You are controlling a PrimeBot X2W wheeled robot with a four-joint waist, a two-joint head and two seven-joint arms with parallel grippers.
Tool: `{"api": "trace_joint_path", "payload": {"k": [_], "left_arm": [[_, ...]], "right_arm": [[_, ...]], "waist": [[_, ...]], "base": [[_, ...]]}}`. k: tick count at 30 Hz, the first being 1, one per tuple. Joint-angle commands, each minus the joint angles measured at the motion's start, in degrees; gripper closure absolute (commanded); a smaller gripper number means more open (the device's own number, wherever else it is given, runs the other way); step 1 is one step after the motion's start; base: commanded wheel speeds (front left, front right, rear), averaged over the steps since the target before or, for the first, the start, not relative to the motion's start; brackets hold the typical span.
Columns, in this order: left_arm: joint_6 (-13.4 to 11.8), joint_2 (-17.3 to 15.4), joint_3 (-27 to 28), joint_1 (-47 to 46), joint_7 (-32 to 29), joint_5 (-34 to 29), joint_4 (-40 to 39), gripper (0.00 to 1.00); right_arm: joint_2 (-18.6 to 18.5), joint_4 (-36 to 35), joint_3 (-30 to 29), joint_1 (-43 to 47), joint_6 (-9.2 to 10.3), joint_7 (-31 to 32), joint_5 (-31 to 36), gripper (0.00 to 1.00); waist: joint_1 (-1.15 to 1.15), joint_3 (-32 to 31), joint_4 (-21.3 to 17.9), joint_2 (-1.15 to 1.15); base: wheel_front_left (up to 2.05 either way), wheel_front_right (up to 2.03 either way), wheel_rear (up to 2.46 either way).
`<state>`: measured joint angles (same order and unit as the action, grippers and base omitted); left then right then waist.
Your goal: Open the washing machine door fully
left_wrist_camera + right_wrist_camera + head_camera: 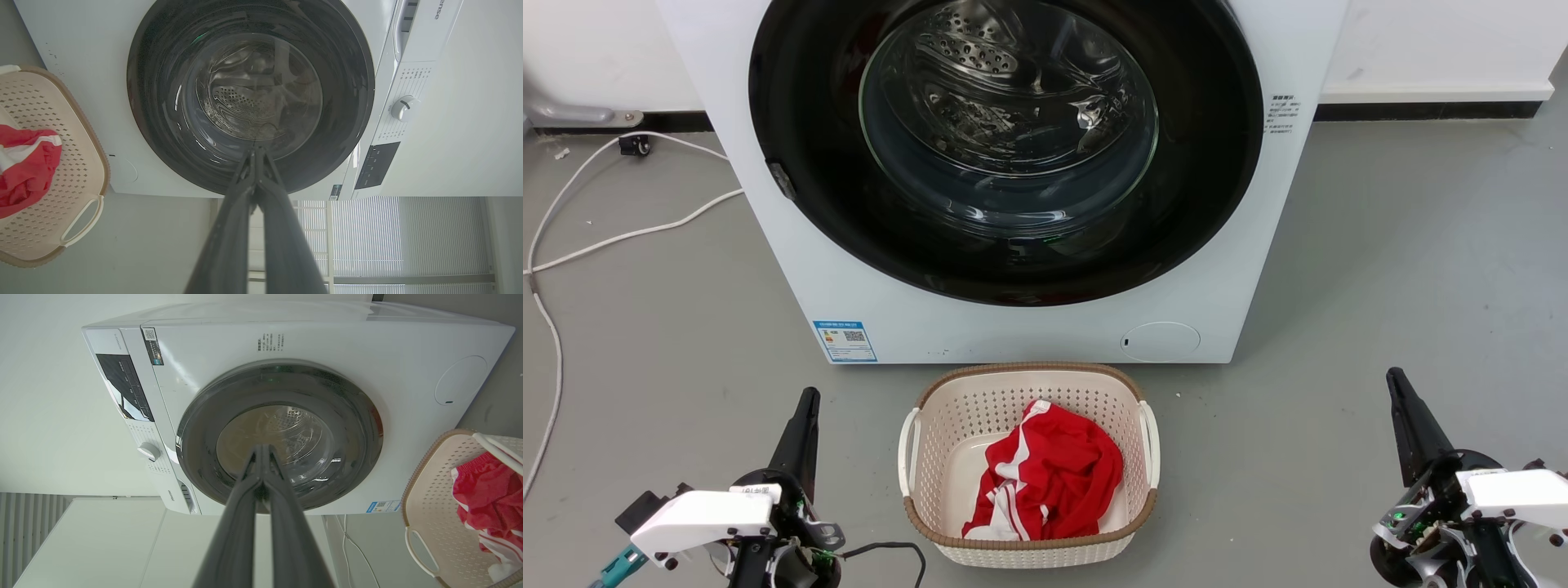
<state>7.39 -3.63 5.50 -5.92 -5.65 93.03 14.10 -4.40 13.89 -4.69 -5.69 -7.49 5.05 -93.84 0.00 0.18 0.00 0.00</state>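
Note:
The white washing machine (1029,335) stands ahead of me. Its glossy black round door (1209,204) lies flush against the front, with the clear glass bowl (1009,114) at its centre showing the steel drum behind. A small latch tab (783,181) sits on the door's left rim. My left gripper (809,396) rests low at the lower left, shut and empty, well short of the machine. My right gripper (1395,377) rests at the lower right, also shut and empty. Both wrist views show the door (163,102) (351,428) beyond touching fingertips.
A cream perforated laundry basket (935,392) holding a red and white garment (1054,478) sits on the grey floor right before the machine, between my grippers. White cables (596,241) trail across the floor at the left. A round white filter cap (1161,340) marks the machine's lower right.

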Motion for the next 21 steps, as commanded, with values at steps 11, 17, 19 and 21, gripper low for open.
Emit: {"api": "trace_joint_path", "payload": {"k": [11, 17, 19, 21], "left_arm": [[0.0, 0.2, 0.1, 0.1, -0.1, -0.1, 0.2, 0.00], [0.0, 0.4, -1.3, 0.6, 1.2, -0.3, 0.2, 0.00], [0.0, 0.4, -1.8, 0.5, 1.8, -0.6, -0.2, 0.00], [0.0, 0.4, -2.0, 0.4, 2.3, -1.1, -0.7, 0.00]], "right_arm": [[0.2, 0.2, -0.2, 0.1, -0.01, 0.1, 0.1, 0.00], [0.4, -0.2, 0.4, 1.2, 0.00, -1.2, 0.7, 0.00], [0.5, -0.8, 0.5, 1.5, 0.00, -1.7, 1.3, 0.00], [0.5, -1.3, 0.5, 1.7, 0.00, -2.3, 2.0, 0.00]], "waist": [[0.00, 0.0, 0.0, 0.00], [0.00, 0.0, 0.0, 0.00], [0.00, 0.0, 0.0, 0.00], [0.00, 0.0, 0.0, 0.00]], "base": [[0.00, 0.00, 0.00], [0.00, 0.00, 0.00], [0.00, 0.00, 0.00], [0.00, 0.00, 0.00]]}}
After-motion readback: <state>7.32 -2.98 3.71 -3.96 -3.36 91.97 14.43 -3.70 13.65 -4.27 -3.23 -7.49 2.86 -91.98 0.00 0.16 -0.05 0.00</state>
